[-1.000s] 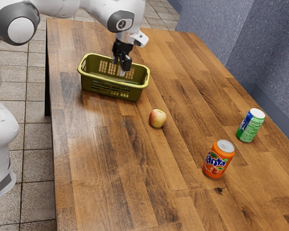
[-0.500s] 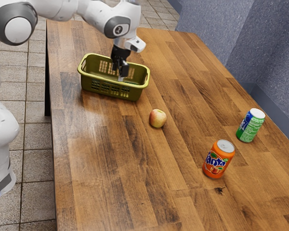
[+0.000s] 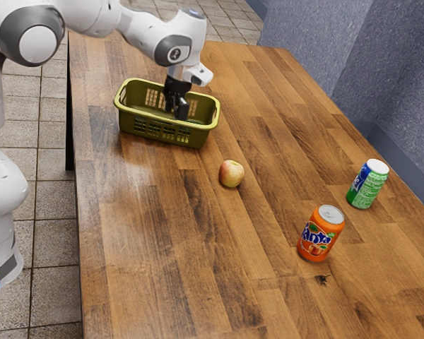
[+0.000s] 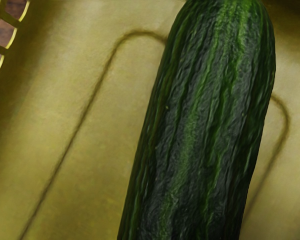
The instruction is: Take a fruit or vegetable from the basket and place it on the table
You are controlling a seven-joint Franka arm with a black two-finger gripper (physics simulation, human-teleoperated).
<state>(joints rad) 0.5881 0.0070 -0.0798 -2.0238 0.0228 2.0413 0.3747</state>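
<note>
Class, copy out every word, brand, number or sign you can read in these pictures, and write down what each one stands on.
"Fanta": on the orange can.
Green and blue can: lettering on its blue part and small print on its green part, both too small to read.
Arm: a small round mark near the hand, too small to make out.

Pale glare on the tabletop [image 3: 131,169], soft shadow inside the basket [image 3: 198,135], source unclear.
</note>
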